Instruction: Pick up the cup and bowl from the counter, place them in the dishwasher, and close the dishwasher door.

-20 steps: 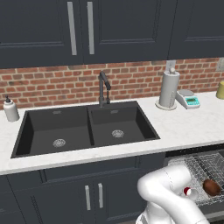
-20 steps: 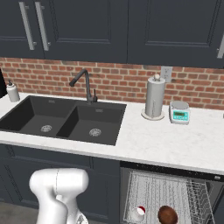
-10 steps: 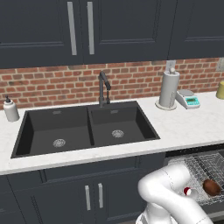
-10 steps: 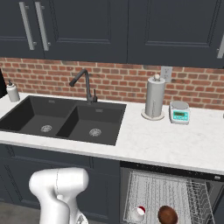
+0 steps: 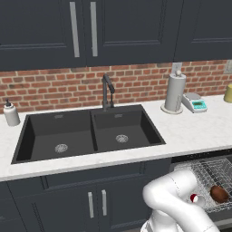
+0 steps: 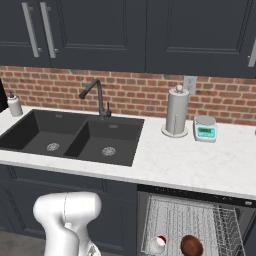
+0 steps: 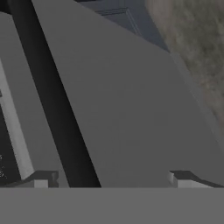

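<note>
The small red cup (image 5: 195, 198) (image 6: 159, 243) and the glossy dark-brown bowl (image 5: 219, 194) (image 6: 191, 246) lie side by side in the grey wire rack (image 5: 212, 173) (image 6: 185, 220) of the open dishwasher, below the white counter (image 5: 195, 129) (image 6: 190, 160). My arm bends down low in front of the cabinets. In the hand view my gripper (image 7: 111, 179) is open, its tips wide apart with nothing between them. It sits close against the flat dark charcoal dishwasher door (image 7: 131, 109), which slants across the view.
On the counter are a black double sink (image 5: 86, 133) with a faucet, a paper-towel roll (image 5: 175, 93), a white-and-teal scale (image 5: 195, 104) and a soap bottle (image 5: 11, 113). Handled cabinet doors (image 5: 97, 204) stand left of the dishwasher. Grey-brown floor (image 7: 192, 43) lies beyond the door.
</note>
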Robot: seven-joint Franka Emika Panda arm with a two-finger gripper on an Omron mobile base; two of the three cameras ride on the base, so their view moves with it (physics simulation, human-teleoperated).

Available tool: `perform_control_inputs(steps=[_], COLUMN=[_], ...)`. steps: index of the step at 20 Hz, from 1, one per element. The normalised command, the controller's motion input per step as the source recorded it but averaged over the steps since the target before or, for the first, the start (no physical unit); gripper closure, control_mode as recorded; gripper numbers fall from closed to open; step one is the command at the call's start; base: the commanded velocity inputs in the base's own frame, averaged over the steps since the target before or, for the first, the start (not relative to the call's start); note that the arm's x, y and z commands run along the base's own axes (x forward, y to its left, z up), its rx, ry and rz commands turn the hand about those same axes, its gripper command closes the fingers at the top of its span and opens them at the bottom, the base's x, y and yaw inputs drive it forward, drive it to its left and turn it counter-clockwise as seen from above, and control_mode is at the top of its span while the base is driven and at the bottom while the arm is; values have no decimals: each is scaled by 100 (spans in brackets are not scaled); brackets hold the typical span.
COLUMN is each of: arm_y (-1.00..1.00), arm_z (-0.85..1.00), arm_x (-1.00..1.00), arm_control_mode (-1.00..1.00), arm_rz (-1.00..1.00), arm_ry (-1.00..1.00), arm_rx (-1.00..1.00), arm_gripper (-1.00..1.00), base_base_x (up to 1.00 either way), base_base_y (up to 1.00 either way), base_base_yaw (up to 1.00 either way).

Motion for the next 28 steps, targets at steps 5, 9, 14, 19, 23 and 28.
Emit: perform_control_inputs(steps=[5,9,14,19,23,28], arm_y=[21,26,24,17,5,0], arm_z=[-4,0,8,8,1,0], arm_x=[86,100,100,97,100,100], arm_control_mode=[-100,-100,-100,-100,-100,-100], arm_rz=[-6,-10,-10,-6,0,7], arm_ry=[-26,-31,-16,-5,0,-3], arm_rx=[0,0,0,0,0,0], arm_gripper=[-100,-100,-100,-100,-100,-100], base_base_x=[0,0,0,0,0,0], base_base_y=[0,0,0,0,0,0], base_base_yaw=[0,0,0,0,0,0])
